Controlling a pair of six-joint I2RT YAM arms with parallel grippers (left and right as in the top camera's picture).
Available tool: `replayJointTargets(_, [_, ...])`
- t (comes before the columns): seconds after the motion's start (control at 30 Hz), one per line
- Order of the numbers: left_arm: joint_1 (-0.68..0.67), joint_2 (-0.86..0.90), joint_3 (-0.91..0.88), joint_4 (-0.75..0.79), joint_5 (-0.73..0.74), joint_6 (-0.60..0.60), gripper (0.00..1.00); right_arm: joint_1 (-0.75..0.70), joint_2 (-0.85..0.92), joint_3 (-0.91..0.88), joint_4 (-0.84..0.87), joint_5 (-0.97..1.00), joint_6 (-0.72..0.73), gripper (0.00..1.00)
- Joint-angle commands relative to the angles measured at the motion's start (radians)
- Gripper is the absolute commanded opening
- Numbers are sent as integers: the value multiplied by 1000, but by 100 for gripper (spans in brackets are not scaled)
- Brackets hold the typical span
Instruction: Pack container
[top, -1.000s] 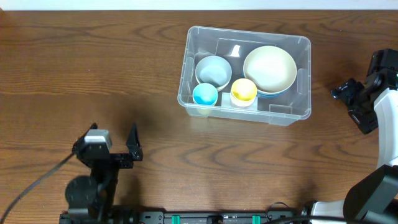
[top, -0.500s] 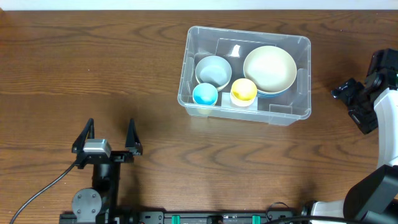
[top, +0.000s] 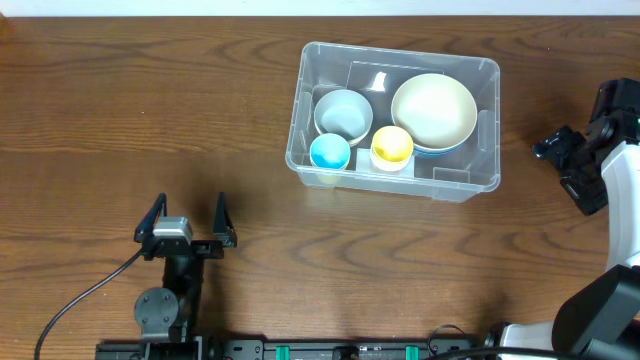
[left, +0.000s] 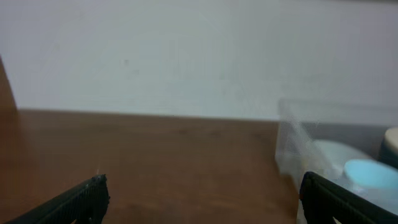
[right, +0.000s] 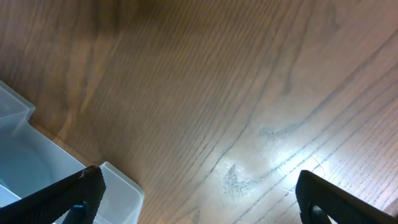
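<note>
In the container (top: 456, 176), grey bowl (top: 343, 113), cream bowl (top: 433, 110), blue cup (top: 329, 152), yellow cup (top: 391, 145), left fingers (top: 222, 215) apart, right fingers (right: 69, 195) apart

The right end effector (right: 200, 198) has its fingers spread wide above the wooden tabletop (right: 217, 87). A container (right: 37, 162) corner sits lower left.

Wide bare worktop (top: 150, 110) between left tool (top: 190, 201) and container (top: 297, 120); inside, bowls (top: 433, 110) and cups (top: 330, 152) crowd floor, front-right corner free.
</note>
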Motion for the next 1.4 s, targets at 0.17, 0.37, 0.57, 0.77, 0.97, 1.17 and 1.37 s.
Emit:
replayJointTargets(0.17, [14, -8, -2, -188, 14, 18, 98, -3, 0, -1, 1, 8, 13, 99])
replayJointTargets(0.37, [14, 18, -2, -183, 14, 18, 98, -3, 0, -1, 1, 8, 13, 99])
replayJointTargets(0.57, [14, 31, -2, -183, 14, 18, 98, -3, 0, -1, 0, 8, 13, 99])
replayJointTargets(0.77, [14, 31, -2, -183, 14, 18, 98, -3, 0, -1, 1, 8, 13, 99])
replayJointTargets(0.97, [14, 31, -2, -183, 14, 18, 98, -3, 0, -1, 1, 8, 13, 99])
replayJointTargets(1.17, [14, 31, -2, -183, 14, 18, 98, -3, 0, -1, 0, 8, 14, 99])
replayJointTargets(1.37, [14, 31, -2, -183, 14, 18, 98, -3, 0, -1, 0, 8, 13, 99])
